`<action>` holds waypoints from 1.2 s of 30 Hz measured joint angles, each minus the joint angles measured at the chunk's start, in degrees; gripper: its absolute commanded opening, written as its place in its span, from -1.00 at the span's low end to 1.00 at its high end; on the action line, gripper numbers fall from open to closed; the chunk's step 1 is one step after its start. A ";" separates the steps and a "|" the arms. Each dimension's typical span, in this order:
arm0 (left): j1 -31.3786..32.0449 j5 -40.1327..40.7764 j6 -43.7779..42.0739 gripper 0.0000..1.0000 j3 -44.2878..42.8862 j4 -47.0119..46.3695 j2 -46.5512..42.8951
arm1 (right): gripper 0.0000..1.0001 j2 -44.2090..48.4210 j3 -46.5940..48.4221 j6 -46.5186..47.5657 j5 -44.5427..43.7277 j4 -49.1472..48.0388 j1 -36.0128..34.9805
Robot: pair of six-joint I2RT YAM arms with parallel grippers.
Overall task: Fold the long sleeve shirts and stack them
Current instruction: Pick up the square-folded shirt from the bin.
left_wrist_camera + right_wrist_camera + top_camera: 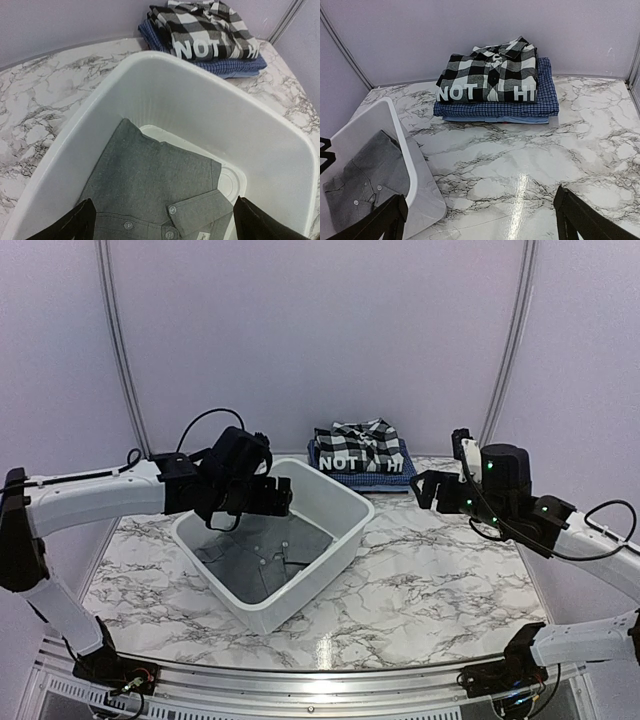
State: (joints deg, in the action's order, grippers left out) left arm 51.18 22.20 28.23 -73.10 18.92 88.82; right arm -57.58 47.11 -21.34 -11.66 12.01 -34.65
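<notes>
While both arms hover, neither grips anything. Left gripper [262,498]: jaws spread wide, empty, over the white tub [300,602]. Grey shirt [150,175] lies on the tub floor, below and between the left jaws, placket buttons up, untouched. Right gripper [432,490]: jaws also spread wide, empty, over bare marble table [430,580]. Folded stack is ahead of the right jaws, well apart from them: lettered plaid shirt [490,70] on top, blue checked shirt under it, light blue shirt at the bottom. Tub is left of the right jaws. From the left jaws, the stack sits ahead, past the tub's far wall.
</notes>
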 measured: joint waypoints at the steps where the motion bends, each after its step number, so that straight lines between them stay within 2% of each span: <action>1: -0.37 -0.76 0.15 0.98 -0.87 1.03 1.86 | 0.97 0.00 0.00 0.00 0.00 0.00 0.00; 11: -4.72 -7.39 1.95 0.98 -6.84 6.69 14.75 | 0.97 0.76 0.00 0.00 -0.15 0.00 0.00; 19: -5.49 -9.90 2.29 0.98 -8.81 7.58 21.81 | 0.97 1.84 0.00 0.00 -0.44 0.00 0.00; 23: -5.49 -10.47 2.43 0.87 -9.53 7.82 24.52 | 0.97 1.97 0.00 -0.02 -0.44 0.02 0.00; 27: -5.66 -10.60 2.54 0.66 -10.03 8.02 26.01 | 0.97 2.16 -0.02 -0.02 -0.42 0.00 0.00; 31: -5.92 -10.67 2.73 0.34 -10.97 8.22 27.39 | 0.97 2.51 -0.02 -0.04 -0.42 0.02 0.00; 34: -6.12 -10.45 3.08 -0.05 -11.34 8.41 27.87 | 0.97 2.86 -0.02 -0.04 -0.42 0.02 0.00; 36: -6.32 -10.19 2.99 -0.39 -11.58 8.44 28.22 | 0.97 3.08 -0.02 -0.04 -0.42 0.02 0.00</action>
State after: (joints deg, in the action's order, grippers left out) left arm 44.86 12.01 31.22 -84.68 27.35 117.03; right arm -54.50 47.09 -21.39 -12.08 12.03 -34.65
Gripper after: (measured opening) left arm 0.505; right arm 0.986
